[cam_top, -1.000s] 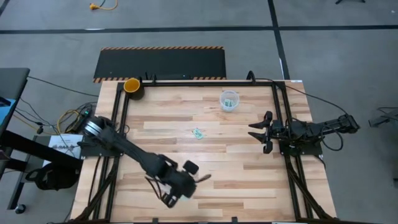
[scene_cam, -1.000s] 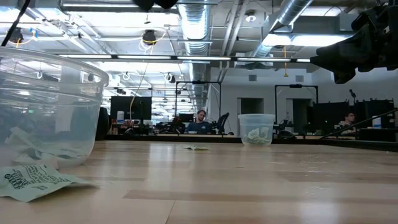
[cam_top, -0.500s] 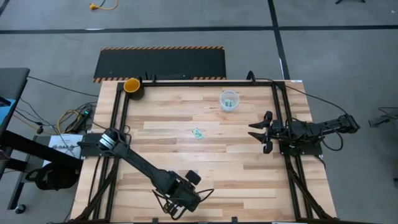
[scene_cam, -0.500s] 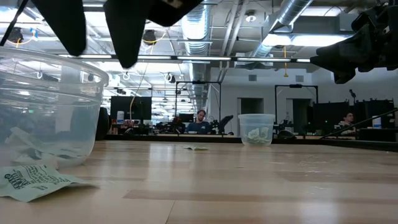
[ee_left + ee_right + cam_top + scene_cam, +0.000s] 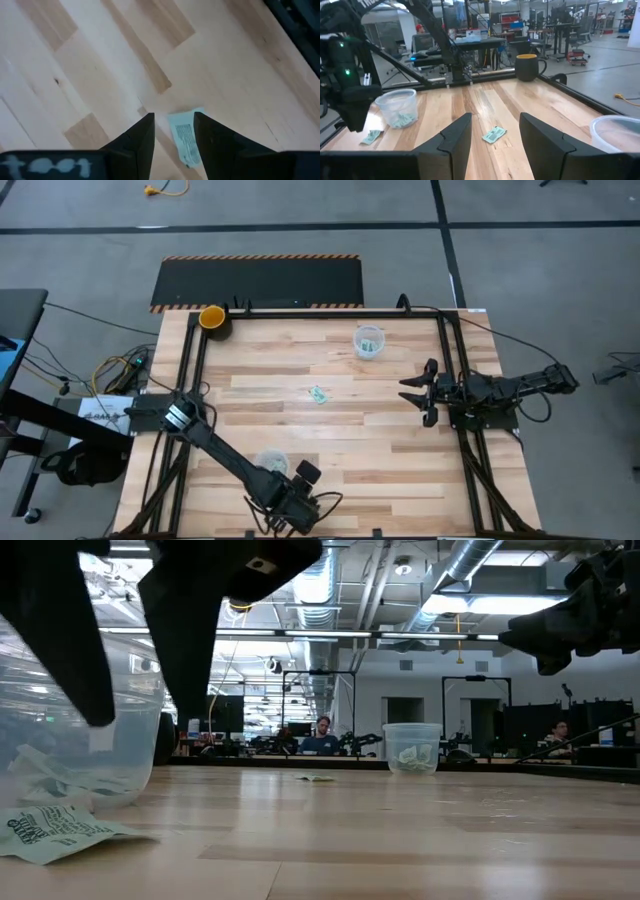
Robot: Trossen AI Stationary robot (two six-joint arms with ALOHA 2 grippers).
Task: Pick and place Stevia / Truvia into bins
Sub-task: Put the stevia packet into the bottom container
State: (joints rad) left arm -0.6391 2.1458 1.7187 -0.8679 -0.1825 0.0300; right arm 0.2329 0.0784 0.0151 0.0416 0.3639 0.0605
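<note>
A mint-green Stevia packet (image 5: pixel 185 136) lies flat on the wood near the table's near edge. My left gripper (image 5: pixel 174 116) hangs open above it, pointing steeply down, one finger on either side and clear of it. In the low view the same packet (image 5: pixel 48 831) lies in front of the near clear bin (image 5: pixel 70 750), which holds several packets, and the fingertips (image 5: pixel 190 710) stand well above the table. Another packet (image 5: pixel 319 393) lies mid-table. The far bin (image 5: pixel 369 341) stands at the back right. My right gripper (image 5: pixel 405 391) waits open at the right edge.
A yellow-orange cup (image 5: pixel 212 317) stands at the far left corner. The near bin (image 5: pixel 270 463) stands just beyond my left gripper (image 5: pixel 288 513). Dark rails run along the table's left and right sides. People sit in the room behind.
My left gripper has gone toward the table's near edge and down, tipping to point more steeply at the table. It has cleared the near bin, which now shows in the high view. Its fingers have come down in front of that bin in the low view.
</note>
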